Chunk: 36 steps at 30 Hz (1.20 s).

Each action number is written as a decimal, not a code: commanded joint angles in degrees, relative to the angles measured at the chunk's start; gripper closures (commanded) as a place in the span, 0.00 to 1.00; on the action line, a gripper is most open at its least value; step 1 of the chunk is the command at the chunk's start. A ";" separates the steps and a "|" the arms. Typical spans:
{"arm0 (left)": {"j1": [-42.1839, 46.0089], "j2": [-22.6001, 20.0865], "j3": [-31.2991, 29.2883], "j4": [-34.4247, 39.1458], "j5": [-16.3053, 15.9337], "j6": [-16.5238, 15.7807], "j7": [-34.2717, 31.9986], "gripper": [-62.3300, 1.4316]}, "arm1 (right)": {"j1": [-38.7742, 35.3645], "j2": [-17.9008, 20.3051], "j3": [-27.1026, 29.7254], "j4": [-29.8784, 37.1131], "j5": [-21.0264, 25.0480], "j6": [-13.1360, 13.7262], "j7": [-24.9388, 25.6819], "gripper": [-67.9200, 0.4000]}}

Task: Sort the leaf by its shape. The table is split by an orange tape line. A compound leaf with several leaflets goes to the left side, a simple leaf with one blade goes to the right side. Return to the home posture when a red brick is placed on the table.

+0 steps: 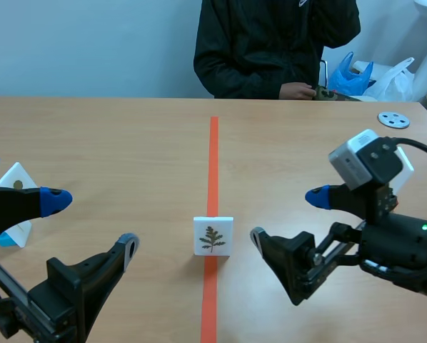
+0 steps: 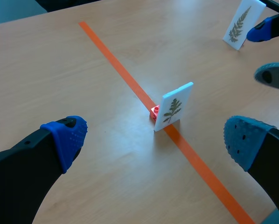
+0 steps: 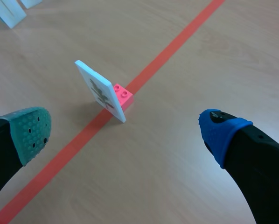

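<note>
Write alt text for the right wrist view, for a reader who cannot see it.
A white card printed with a leaf stands on the orange tape line, with a small red block at its base, just ahead of the open right end effector. Other white cards stand farther off on the wooden table.

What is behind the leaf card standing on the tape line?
A small red brick sits against the back of the card, low on the tape line. The card covers where the two join.
</note>
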<state>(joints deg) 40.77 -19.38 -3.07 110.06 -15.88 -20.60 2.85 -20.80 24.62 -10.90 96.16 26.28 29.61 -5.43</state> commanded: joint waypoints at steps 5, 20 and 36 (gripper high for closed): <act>0.00 0.13 -0.26 0.37 -0.61 -0.09 -0.90 0.00 | 6.60 0.74 -5.92 -5.53 -4.61 0.02 4.74 0.00; -0.02 0.13 -0.26 0.37 -0.59 -0.09 -0.94 0.00 | 20.92 -4.83 -20.26 -25.24 -18.25 -1.84 15.39 0.00; -0.02 0.13 -0.26 0.37 -0.59 -0.09 -1.73 0.00 | 27.30 -10.34 -28.04 -34.99 -22.49 -6.03 18.25 0.15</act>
<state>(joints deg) 40.77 -19.38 -3.07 110.06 -15.90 -20.60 2.31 5.54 13.80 -39.33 59.94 3.79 23.55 11.81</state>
